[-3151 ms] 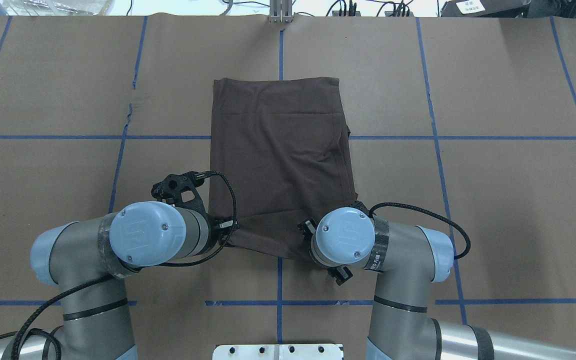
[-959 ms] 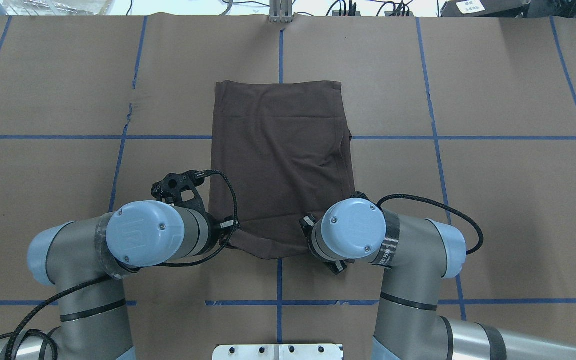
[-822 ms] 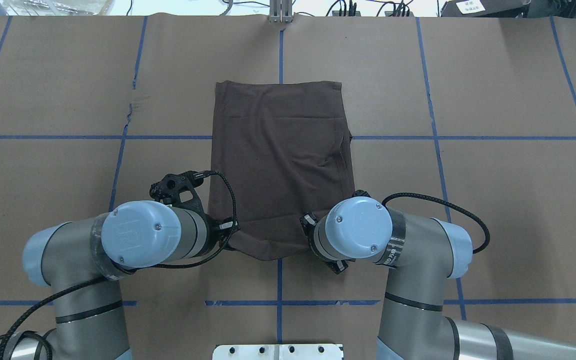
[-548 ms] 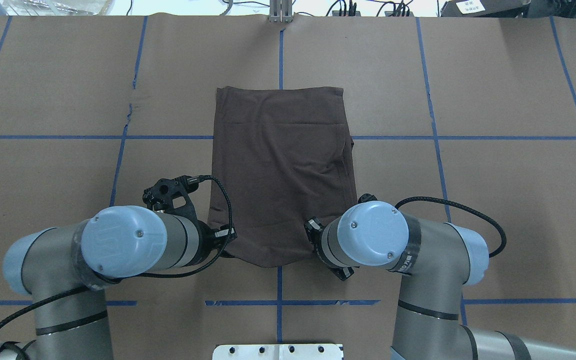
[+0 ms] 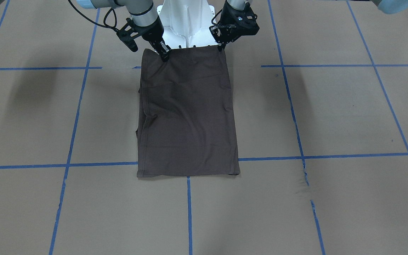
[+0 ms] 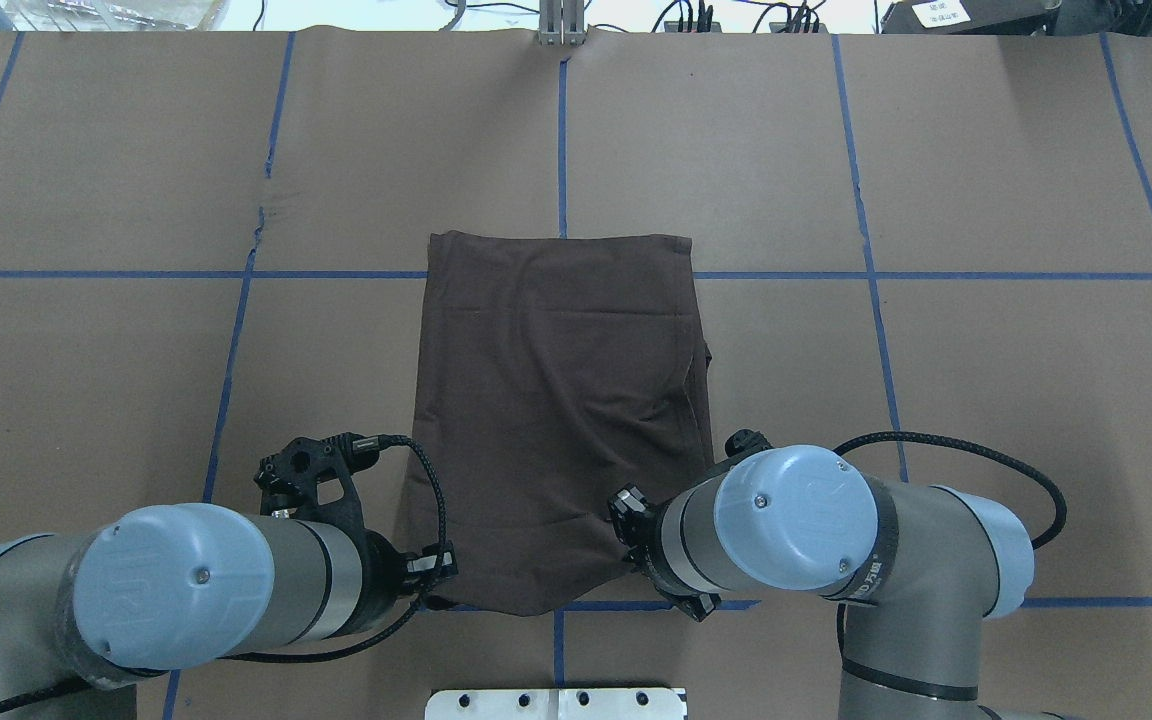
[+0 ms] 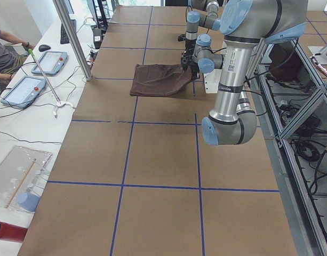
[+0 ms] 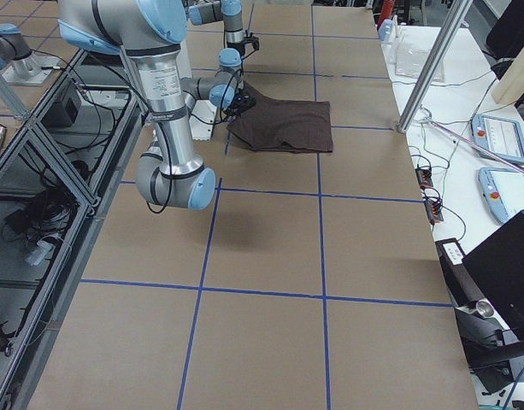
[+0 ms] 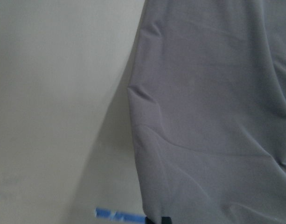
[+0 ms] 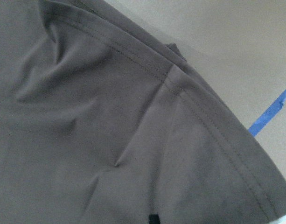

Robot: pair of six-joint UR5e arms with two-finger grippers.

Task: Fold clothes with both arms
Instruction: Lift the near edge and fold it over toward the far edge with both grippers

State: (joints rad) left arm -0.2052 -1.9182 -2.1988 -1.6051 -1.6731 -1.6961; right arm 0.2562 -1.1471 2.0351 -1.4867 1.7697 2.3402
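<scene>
T-shirt pinched tight, one corner by left gripper, well in from the other corner by right gripper (robot-side edge)

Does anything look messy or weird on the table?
A little. An under layer pokes out past the shirt's long edge on the robot's right, so the fold isn't tidy. A blue tape line has a small break too.

Robotics lab — taped table, teach pendants.
</scene>
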